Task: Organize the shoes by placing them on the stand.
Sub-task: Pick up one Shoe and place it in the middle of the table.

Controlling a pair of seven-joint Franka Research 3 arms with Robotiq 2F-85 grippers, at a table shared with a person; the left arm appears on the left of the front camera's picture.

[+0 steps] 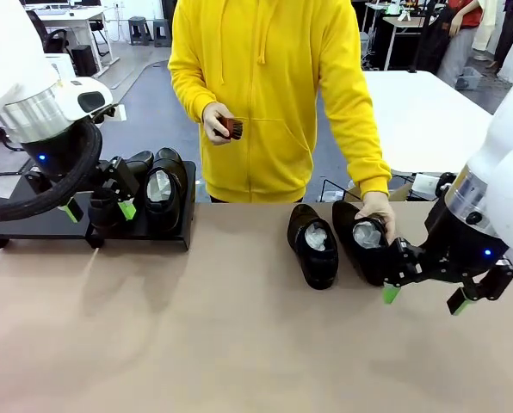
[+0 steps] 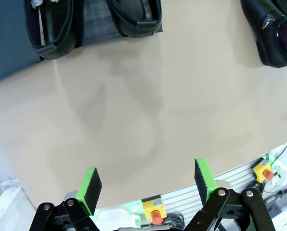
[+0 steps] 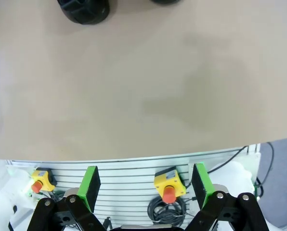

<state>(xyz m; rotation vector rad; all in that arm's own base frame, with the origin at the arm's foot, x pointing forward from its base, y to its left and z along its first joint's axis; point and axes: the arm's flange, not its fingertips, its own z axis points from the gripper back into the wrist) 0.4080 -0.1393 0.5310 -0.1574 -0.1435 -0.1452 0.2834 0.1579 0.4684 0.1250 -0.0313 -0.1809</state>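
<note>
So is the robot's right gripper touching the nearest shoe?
Apart. In the right wrist view the right gripper is open, and bare table lies between its green pads and the shoe at the top edge.

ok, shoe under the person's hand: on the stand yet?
Off. The shoe lies on the table at the right, beside a second shoe; the stand is far left.

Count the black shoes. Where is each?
4. One shoe and a second shoe are on the stand; a third shoe and a fourth shoe, under the person's hand, lie on the table.
</note>
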